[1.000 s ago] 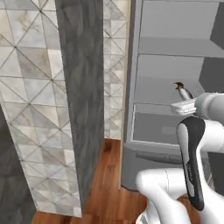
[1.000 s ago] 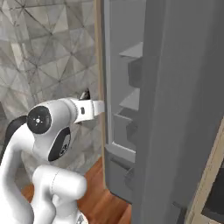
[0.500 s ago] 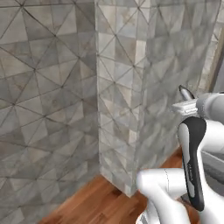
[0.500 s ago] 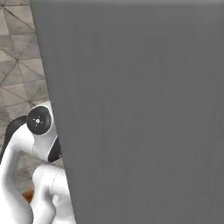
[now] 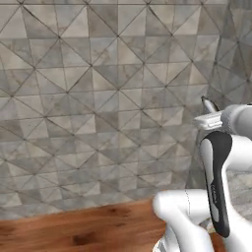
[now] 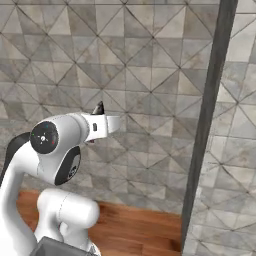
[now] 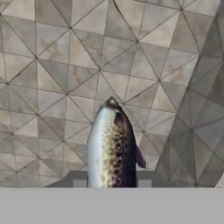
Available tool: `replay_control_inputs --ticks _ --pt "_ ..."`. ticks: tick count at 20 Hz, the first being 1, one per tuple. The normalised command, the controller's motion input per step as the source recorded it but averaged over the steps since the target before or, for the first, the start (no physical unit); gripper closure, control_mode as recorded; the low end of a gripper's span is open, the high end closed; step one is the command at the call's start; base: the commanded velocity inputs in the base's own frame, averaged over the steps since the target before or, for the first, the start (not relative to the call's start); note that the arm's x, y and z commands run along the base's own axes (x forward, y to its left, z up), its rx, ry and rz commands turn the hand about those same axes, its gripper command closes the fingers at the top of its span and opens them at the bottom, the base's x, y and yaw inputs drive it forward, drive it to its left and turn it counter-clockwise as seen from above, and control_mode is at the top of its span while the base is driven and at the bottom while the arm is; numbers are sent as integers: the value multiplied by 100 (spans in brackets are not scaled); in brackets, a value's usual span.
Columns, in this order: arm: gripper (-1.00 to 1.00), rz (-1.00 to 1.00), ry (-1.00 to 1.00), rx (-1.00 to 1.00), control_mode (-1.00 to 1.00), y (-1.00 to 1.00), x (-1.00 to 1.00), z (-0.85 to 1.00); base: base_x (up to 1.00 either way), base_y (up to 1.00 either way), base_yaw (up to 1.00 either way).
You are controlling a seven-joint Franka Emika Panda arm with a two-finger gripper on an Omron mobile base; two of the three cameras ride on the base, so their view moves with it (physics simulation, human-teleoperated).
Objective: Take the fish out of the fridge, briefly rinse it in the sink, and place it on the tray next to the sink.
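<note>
A tiled wall (image 5: 98,98) is facing the robot, with wood floor (image 5: 74,231) running along its foot and a dark vertical edge (image 6: 207,125) standing at 3 o'clock in the right base view. The arm is reaching level toward the wall. The gripper (image 7: 109,183) is clamping the fish (image 7: 111,144), which is pointing at 12 o'clock in the hand view.

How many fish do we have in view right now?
1. The fish sits clamped between the gripper fingers, pointing out toward the tiled wall; its tip pokes up past the hand in the left base view. Any others would be out of frame.
</note>
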Motion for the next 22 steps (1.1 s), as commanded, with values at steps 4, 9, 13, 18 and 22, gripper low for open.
replay_control_inputs --ticks 4,9,13,18,22 --pt "100 0 0 0 100 0 0 0 -13 0 98" --pt "100 0 0 0 100 0 0 0 -11 0 97" --pt "100 0 0 0 100 0 0 0 -10 0 97" --pt "100 0 0 0 100 0 0 0 -9 0 98" --pt "100 0 0 0 100 0 0 0 -7 0 98"
